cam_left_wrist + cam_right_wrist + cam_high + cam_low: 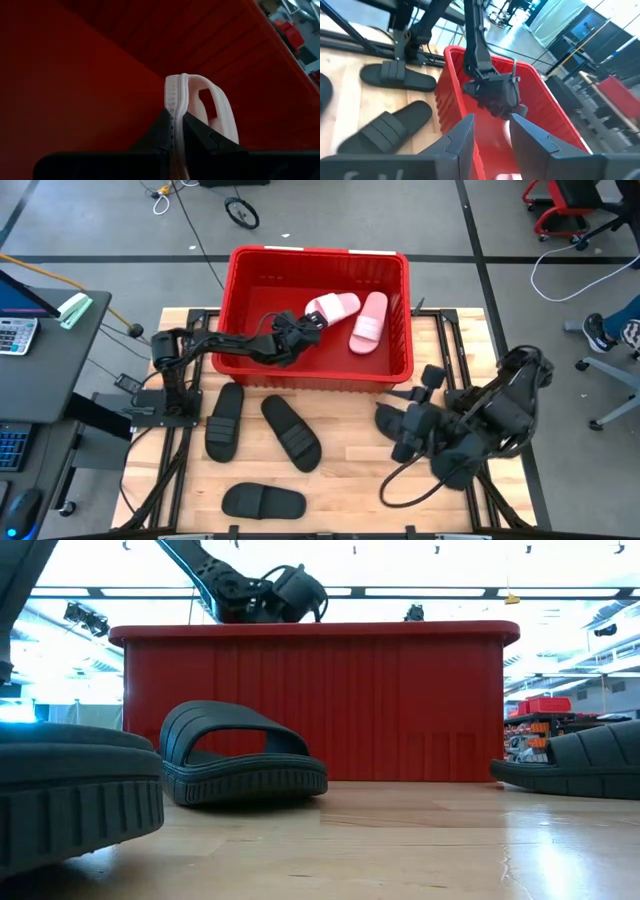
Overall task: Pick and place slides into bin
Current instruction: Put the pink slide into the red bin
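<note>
High view: the left gripper (305,323) reaches over the red bin (400,310) and clamps the end of a pink slide (333,307), whose long axis runs across the bin; a second pink slide (369,322) lies beside it, long axis front to back; three black slides (224,420) (291,432) (262,501) lie on the wooden table (350,480) in front of the bin, and a fourth under the right gripper; the right gripper (395,425) waits near the table's right edge.

Low view: a black slide (240,755) rests sole-down before the bin wall (400,700), at a slant, its long axis diagonal to that wall; the left arm (255,590) shows above the rim.

Left wrist view: fingers (162,135) pinch the pink slide's (192,97) sole edge, its length pointing away.

Right wrist view: fingers (462,137) stand apart, holding nothing.
</note>
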You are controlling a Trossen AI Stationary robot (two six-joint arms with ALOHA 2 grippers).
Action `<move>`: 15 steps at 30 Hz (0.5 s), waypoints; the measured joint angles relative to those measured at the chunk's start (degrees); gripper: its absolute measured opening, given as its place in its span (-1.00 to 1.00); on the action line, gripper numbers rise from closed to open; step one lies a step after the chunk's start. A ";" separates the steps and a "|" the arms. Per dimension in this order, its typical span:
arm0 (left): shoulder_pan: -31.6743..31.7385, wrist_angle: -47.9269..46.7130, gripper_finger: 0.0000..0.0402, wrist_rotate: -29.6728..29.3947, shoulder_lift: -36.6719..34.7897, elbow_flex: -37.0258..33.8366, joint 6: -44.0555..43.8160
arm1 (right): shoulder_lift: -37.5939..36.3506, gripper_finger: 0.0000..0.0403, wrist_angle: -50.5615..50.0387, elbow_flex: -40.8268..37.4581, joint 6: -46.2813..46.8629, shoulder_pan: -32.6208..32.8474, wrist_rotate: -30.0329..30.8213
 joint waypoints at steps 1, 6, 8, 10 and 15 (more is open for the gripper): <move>-0.13 1.23 -0.85 0.06 0.78 0.03 -0.08 | -0.70 -0.35 0.02 0.01 0.05 0.09 -0.45; -0.22 0.57 -0.70 4.81 4.31 0.02 -0.46 | -4.21 -0.35 0.11 0.01 0.72 0.34 -5.52; -0.27 0.63 -0.53 7.48 5.37 -0.02 -0.49 | -5.48 -0.35 0.11 0.01 1.75 0.61 -7.92; -0.29 2.04 -0.37 10.21 6.06 0.05 -1.36 | -6.45 -0.35 0.02 0.01 2.58 1.07 -9.36; 0.47 7.86 -0.06 25.49 7.21 0.08 1.25 | -7.86 -0.35 -0.25 0.01 1.96 2.92 -10.41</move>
